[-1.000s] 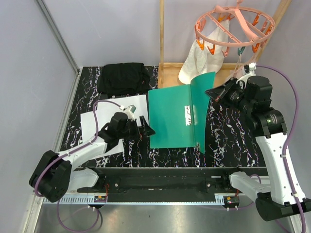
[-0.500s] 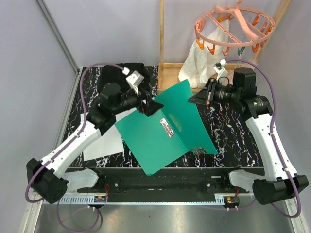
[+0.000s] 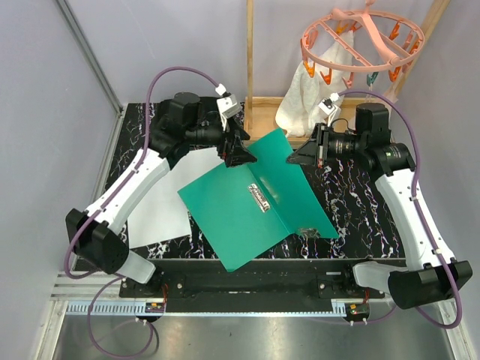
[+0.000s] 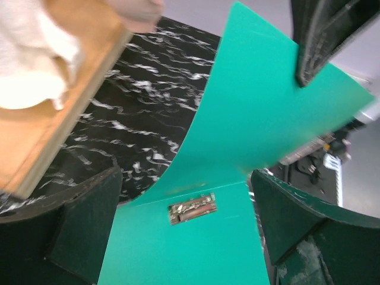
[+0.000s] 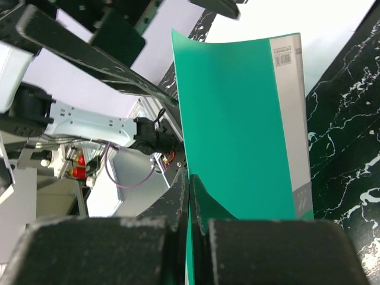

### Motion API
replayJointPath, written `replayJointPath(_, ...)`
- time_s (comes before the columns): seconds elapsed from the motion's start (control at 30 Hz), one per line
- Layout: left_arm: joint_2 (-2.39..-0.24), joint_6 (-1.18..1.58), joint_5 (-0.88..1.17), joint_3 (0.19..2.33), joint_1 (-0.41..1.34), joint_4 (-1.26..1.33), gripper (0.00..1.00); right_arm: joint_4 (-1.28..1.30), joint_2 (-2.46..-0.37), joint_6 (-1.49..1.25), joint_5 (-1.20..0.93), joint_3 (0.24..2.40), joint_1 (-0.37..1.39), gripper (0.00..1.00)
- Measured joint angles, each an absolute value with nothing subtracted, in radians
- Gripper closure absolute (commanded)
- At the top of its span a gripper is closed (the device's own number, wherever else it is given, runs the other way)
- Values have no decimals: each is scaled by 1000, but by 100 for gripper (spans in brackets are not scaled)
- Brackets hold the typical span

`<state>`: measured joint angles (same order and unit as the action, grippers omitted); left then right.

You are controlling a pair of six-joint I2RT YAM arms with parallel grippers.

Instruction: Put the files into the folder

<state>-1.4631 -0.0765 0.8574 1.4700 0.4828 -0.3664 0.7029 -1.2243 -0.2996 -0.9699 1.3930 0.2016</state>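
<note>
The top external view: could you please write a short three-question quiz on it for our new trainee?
1. True or false: the right hand is shut on the raised cover of the folder.
2. Where do the white sheets lie? A: inside the folder. B: beside the folder on its left, partly covered by it. C: clipped to the pink hanger.
3. Fill in: the left hand is at the folder's far edge with its jaws ____.

Key: 1 true; 2 B; 3 open.
</note>
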Motion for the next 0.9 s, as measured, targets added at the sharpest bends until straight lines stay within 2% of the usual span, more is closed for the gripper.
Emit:
replayJointPath(0.1,-1504,-98,940,1485,484,-371,9,702,-1227,-284,-989,1393,202,100)
replayJointPath(0.17,-1529,-105,996,1496,484,-373,15,702,-1230,-279,-993,1393,202,100)
replayJointPath(0.2,-1541,-107,1022,1502,484,-374,27,702,-1233,-276,-996,1393,202,100)
replayJointPath(0.3,-1576,-110,1084,1522,485,-374,47,703,-1245,-267,-1012,1399,202,100)
replayJointPath(0.47,-1621,-116,1149,1552,480,-371,63,719,-1271,-244,-1049,1416,202,100)
replayJointPath(0.53,-1633,-117,1168,1565,478,-372,75,729,-1287,-235,-1068,1431,202,100)
replayJointPath(0.57,-1638,-118,1176,1574,476,-373,81,733,-1296,-230,-1073,1441,202,93)
replayJointPath(0.6,-1642,-119,1187,1583,472,-374,87,738,-1305,-227,-1074,1454,202,81)
replayJointPath(0.63,-1646,-120,1200,1594,466,-379,100,744,-1314,-221,-1070,1472,200,69)
replayJointPath(0.7,-1652,-115,1228,1619,455,-397,100,747,-1328,-225,-1036,1499,199,43)
replayJointPath(0.73,-1653,-109,1235,1630,451,-405,100,747,-1336,-228,-1003,1518,199,33)
replayJointPath(0.77,-1653,-103,1234,1639,446,-412,100,749,-1342,-238,-958,1534,199,17)
replayJointPath(0.83,-1653,-79,1211,1654,439,-418,100,774,-1351,-257,-841,1567,201,8)
replayJointPath(0.87,-1652,-68,1195,1657,433,-418,100,786,-1355,-271,-787,1579,201,1)
replayJointPath(0.9,-1651,-44,1165,1658,425,-418,100,820,-1364,-278,-680,1607,202,0)
